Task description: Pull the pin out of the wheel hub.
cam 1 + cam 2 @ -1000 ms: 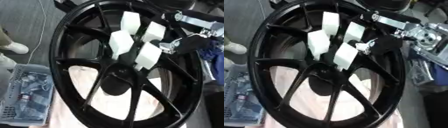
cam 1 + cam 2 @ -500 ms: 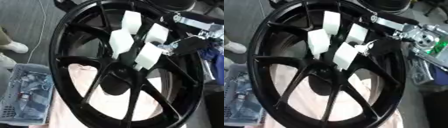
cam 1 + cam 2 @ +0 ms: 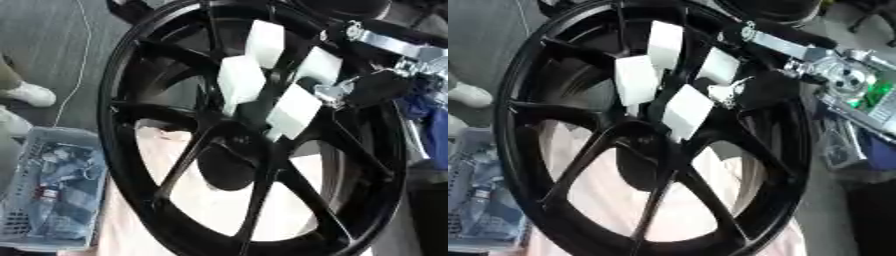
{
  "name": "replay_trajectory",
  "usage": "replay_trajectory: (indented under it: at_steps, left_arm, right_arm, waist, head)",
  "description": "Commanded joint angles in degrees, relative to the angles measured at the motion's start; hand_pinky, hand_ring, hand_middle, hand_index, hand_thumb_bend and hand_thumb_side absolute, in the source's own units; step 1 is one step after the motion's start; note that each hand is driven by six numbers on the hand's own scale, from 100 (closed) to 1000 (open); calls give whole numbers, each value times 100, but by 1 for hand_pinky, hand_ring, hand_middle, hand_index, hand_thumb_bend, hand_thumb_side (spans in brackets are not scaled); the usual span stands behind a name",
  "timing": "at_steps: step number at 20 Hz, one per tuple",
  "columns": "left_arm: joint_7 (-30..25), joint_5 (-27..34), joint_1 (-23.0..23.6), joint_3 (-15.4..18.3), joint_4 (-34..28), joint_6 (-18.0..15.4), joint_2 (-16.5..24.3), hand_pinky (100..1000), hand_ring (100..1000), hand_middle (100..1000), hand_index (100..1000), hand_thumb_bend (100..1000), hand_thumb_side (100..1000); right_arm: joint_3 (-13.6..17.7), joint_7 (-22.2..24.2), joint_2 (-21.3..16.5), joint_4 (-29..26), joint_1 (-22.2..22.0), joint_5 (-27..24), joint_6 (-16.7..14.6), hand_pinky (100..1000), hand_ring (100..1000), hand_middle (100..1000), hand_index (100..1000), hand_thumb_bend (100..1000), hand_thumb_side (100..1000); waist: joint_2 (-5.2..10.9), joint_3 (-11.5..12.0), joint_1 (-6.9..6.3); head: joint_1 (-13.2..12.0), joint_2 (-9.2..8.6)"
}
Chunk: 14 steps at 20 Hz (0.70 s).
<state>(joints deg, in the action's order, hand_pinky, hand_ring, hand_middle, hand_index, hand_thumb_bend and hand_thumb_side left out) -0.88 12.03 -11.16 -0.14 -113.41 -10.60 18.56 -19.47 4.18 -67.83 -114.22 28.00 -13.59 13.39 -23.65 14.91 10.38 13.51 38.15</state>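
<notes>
Little has shifted: right hand point(image 3: 372, 87) stays at the black wheel hub point(image 3: 236, 150), its fingers' state impossible to tell. White blocks point(image 3: 241, 80) cluster above centre; pin indistinguishable. Grey basket point(image 3: 52, 195) of oddments sits left. No writing legible.

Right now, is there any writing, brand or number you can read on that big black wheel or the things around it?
None can be read.
Black wheel: no lettering shows.
White blocks at its hub: blank.
Grey basket: contents too blurred to read.
</notes>
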Motion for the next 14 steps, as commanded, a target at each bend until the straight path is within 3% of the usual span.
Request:
replay_trajectory:
  at_steps: [1, 8, 14]
  left_arm:
    - [-1, -7, -18, 8, -118, 5, 10, 886, 706, 636, 763, 100, 732]
    - [-2, 5, -21, 10, -118, 5, 9, 887, 708, 637, 751, 100, 732]
    - [-2, 14, -11, 11, -118, 19, 12, 889, 711, 639, 748, 100, 730]
  right_arm:
    - [63, -19, -131, -37, 36, -69, 10, 534, 763, 609, 776, 149, 240]
    - [83, 77, -140, -37, 29, -209, -57, 480, 717, 583, 791, 100, 107]
    - [185, 122, -184, -37, 62, -353, -114, 464, 695, 551, 728, 100, 100]
  waist:
    - [99, -13, -45]
    - [112, -19, -49]
    - [154, -50, -55]
  head:
    - [16, -2]
    - [18, 10]
    - [24, 18]
